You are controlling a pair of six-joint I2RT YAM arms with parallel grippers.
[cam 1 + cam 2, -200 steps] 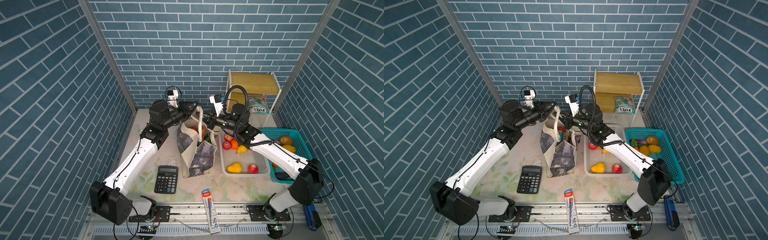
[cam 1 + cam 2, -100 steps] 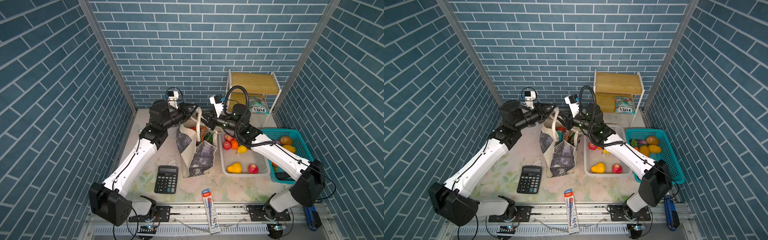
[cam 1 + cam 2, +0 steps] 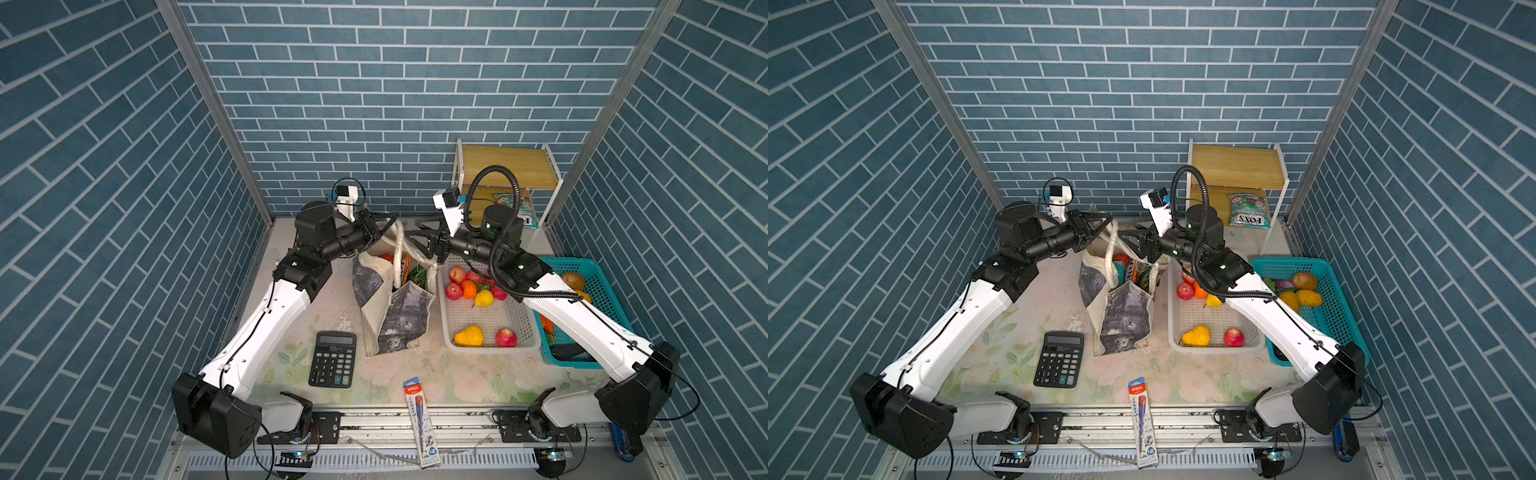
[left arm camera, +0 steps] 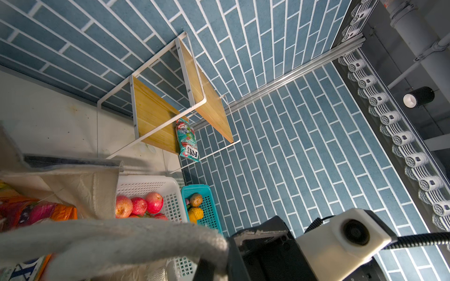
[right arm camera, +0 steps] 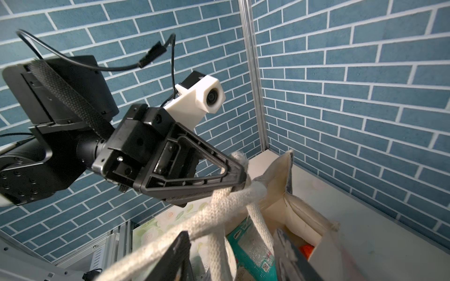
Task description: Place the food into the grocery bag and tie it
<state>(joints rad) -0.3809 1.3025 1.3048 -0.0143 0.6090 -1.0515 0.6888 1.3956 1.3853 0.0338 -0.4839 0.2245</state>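
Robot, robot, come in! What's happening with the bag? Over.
Left gripper shut on bag handle. Right gripper open beside it. Bag standing, food inside, not tied. One candy packet on the shelf. Over.

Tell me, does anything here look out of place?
The pencil pack lies askew across the table's front edge, its lower end over the metal rail, apart from everything else. The bag sags lopsided too.
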